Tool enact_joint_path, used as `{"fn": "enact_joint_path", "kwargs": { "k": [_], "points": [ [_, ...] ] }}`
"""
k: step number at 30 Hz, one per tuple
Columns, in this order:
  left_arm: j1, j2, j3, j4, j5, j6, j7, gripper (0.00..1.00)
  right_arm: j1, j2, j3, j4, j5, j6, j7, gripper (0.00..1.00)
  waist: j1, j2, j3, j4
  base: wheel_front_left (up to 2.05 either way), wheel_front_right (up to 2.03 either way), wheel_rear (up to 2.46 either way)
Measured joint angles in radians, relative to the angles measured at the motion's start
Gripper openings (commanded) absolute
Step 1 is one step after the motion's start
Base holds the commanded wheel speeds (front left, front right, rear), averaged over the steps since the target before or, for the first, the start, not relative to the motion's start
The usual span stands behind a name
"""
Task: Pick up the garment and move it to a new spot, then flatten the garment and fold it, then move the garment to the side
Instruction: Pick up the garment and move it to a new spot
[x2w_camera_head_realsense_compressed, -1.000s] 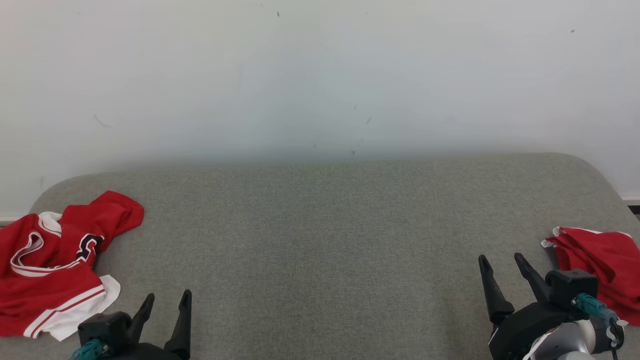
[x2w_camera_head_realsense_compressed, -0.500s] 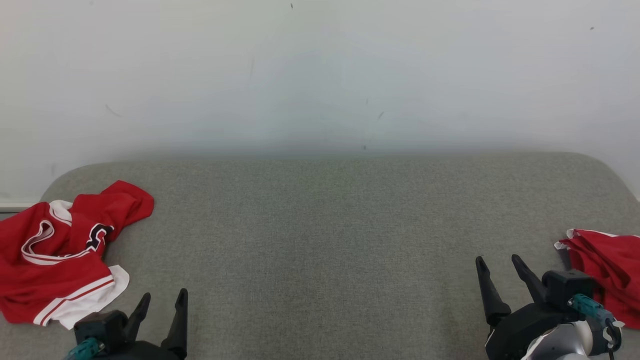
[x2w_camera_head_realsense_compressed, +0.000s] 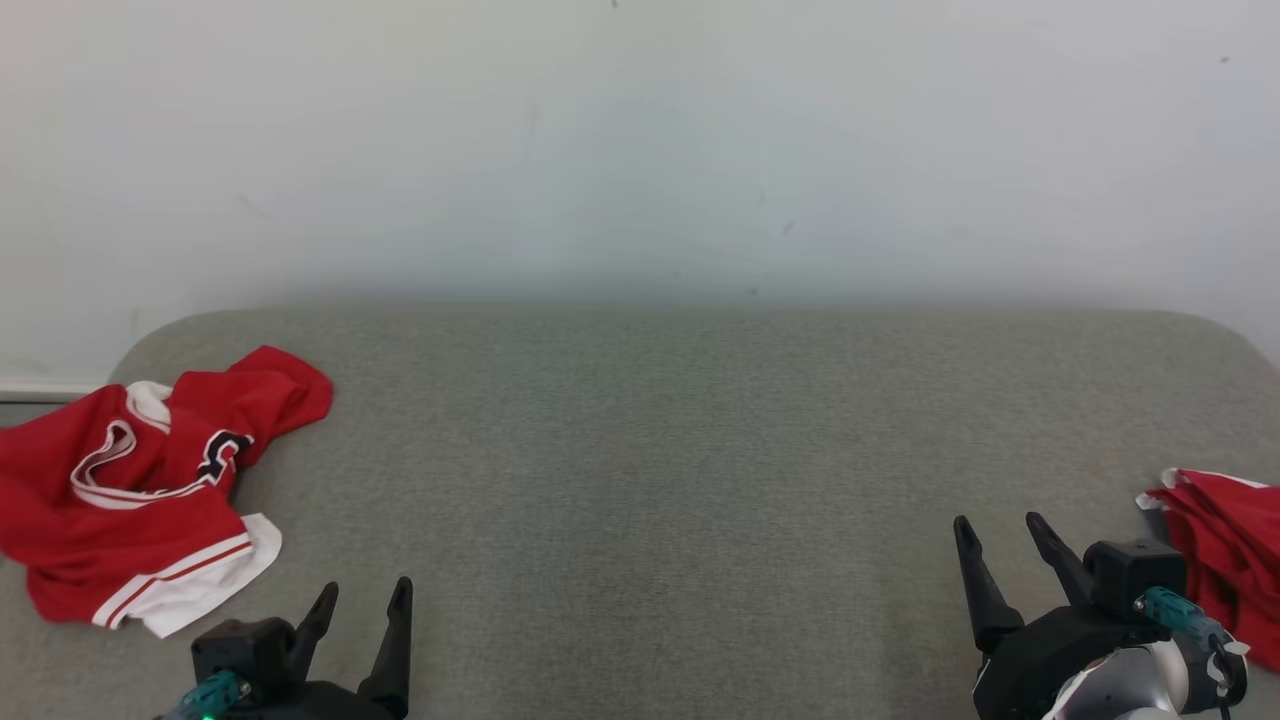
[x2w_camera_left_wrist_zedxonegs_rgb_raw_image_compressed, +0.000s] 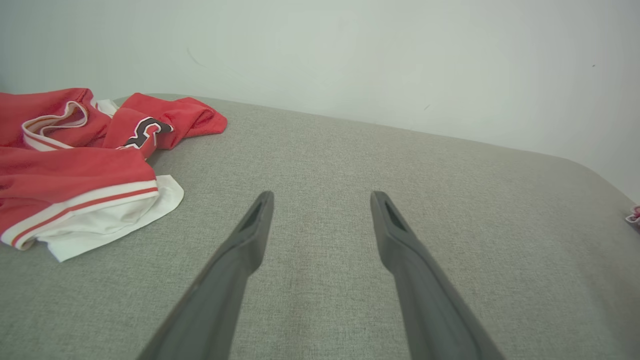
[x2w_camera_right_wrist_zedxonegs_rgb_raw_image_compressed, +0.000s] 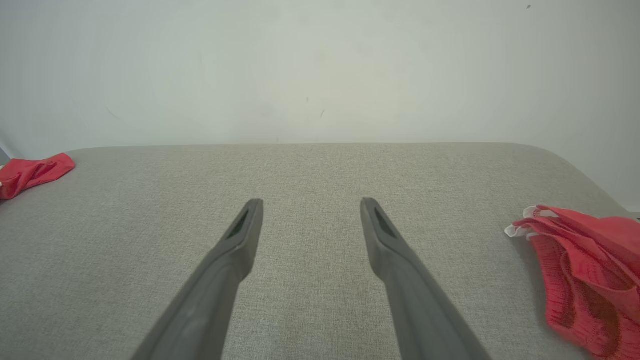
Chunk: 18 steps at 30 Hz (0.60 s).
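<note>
A crumpled red garment (x2w_camera_head_realsense_compressed: 150, 490) with white trim and a dark number lies at the left end of the grey cushion (x2w_camera_head_realsense_compressed: 660, 450); the left wrist view has the garment (x2w_camera_left_wrist_zedxonegs_rgb_raw_image_compressed: 75, 165) to the left of the fingers. My left gripper (x2w_camera_head_realsense_compressed: 366, 590) stands open just right of it, not touching, with nothing in the left gripper (x2w_camera_left_wrist_zedxonegs_rgb_raw_image_compressed: 322, 196). A second red garment (x2w_camera_head_realsense_compressed: 1225, 550) lies bunched at the right end. My right gripper (x2w_camera_head_realsense_compressed: 998, 522) is open and holds nothing, a little left of that second garment (x2w_camera_right_wrist_zedxonegs_rgb_raw_image_compressed: 590, 270). The right gripper (x2w_camera_right_wrist_zedxonegs_rgb_raw_image_compressed: 310, 202) points across bare cushion.
A pale wall (x2w_camera_head_realsense_compressed: 640, 150) rises right behind the cushion's far edge. The cushion's corners are rounded, and its left edge runs beside the crumpled garment. A wide stretch of bare grey fabric lies between the two garments.
The head camera has swung to the left, so everything sits further right in the picture. Both garments lie as before and both grippers stay open.
</note>
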Motion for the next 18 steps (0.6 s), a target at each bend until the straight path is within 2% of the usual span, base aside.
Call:
{"fn": "enact_joint_path", "kwargs": {
  "k": [7,18],
  "points": [
    [0.000,0.001,-0.009,-0.008,0.011,0.000,0.008,1.00,0.000,0.000,0.005,-0.002,0.000,-0.007,0.000,1.00,0.0000,0.0000,0.003,0.066,0.00,0.00,0.00],
    [0.001,0.021,-0.001,-0.025,0.017,0.000,0.019,1.00,-0.003,0.002,0.035,-0.001,0.000,-0.007,0.000,1.00,0.0000,-0.0001,0.010,0.212,0.00,0.00,0.00]
  ]
}}
